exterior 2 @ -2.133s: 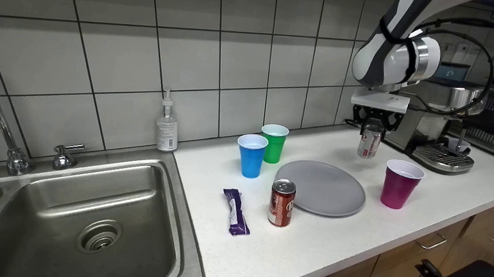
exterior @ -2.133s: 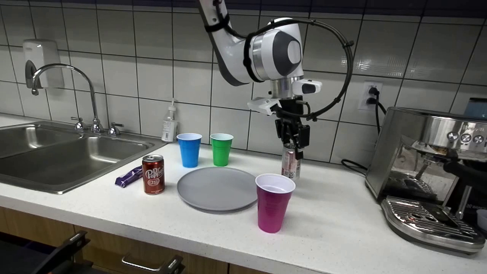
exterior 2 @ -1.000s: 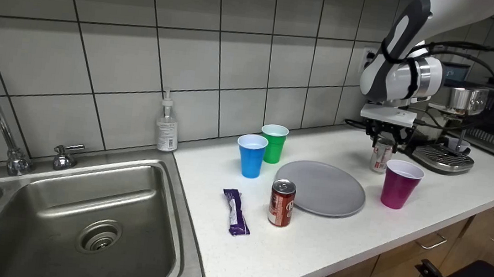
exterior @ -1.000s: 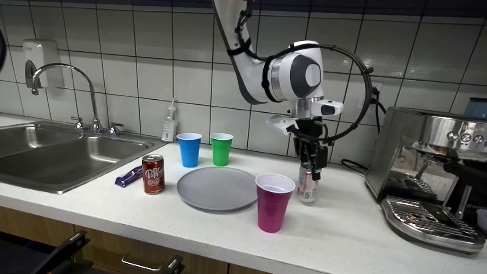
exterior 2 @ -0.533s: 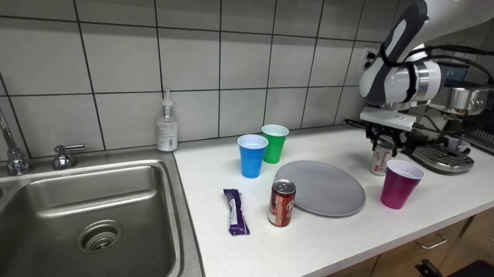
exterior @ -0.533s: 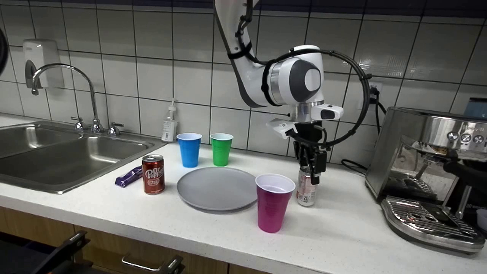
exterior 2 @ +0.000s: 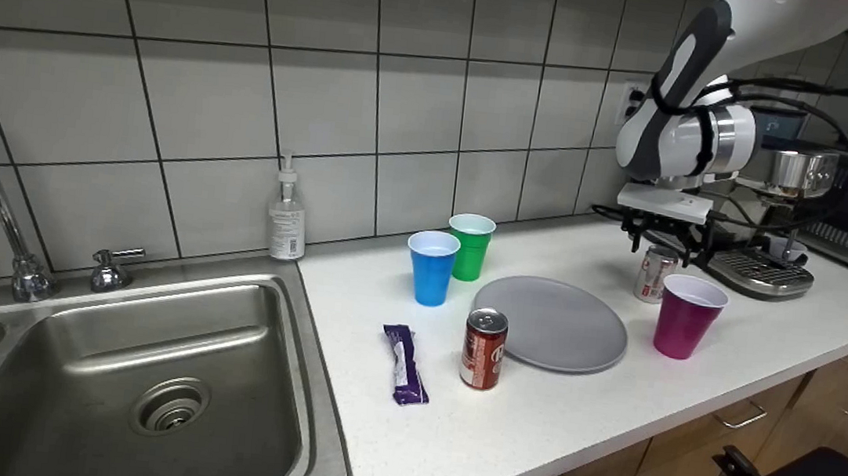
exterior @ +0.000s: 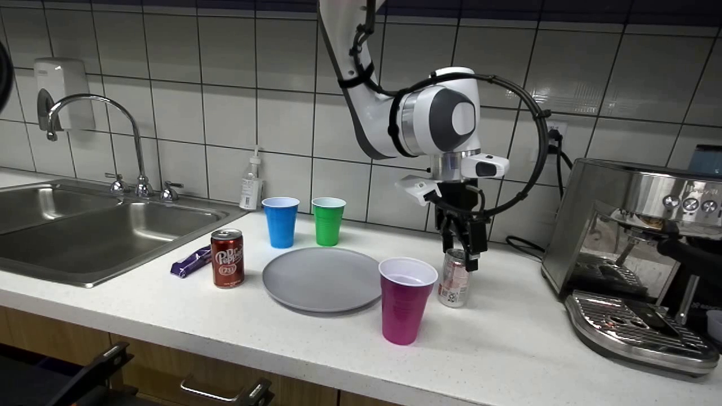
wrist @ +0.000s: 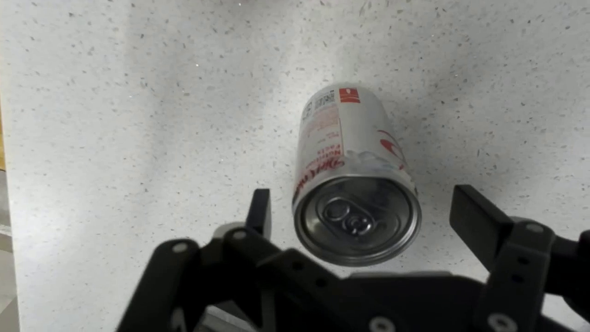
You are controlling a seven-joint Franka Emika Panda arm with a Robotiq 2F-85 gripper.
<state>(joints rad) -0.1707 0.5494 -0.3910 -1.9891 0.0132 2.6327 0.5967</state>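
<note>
Spread pincer (wrist: 368, 212) over an upright silver can (wrist: 352, 147)

The pincer is spread wide and holds nothing; in the wrist view its dark pads (wrist: 259, 210) stand on either side of the silver can's rim, a gap showing at each. The silver can stands on the pale, speckled bench (exterior: 507, 349), right beneath the pincer. Its thin metal wall probably dents under a hard squeeze and may be slippery; whether it is full, and so heavy, cannot be told. The straight wall below the rim looks the surest hold, pressed evenly from both sides.

In both exterior views, a magenta cup (exterior: 403, 307) stands near the pincer. Next, a grey plate (exterior: 324, 282) lies toward the sink (exterior 2: 320, 416) from the pincer, with a coffee machine (exterior: 626, 259) on its opposite side. Farther off, past the plate, are a green cup (exterior: 328, 224), a blue cup (exterior: 281, 225), a red can (exterior: 228, 259) and a purple wrapped bar (exterior 2: 404, 366).
</note>
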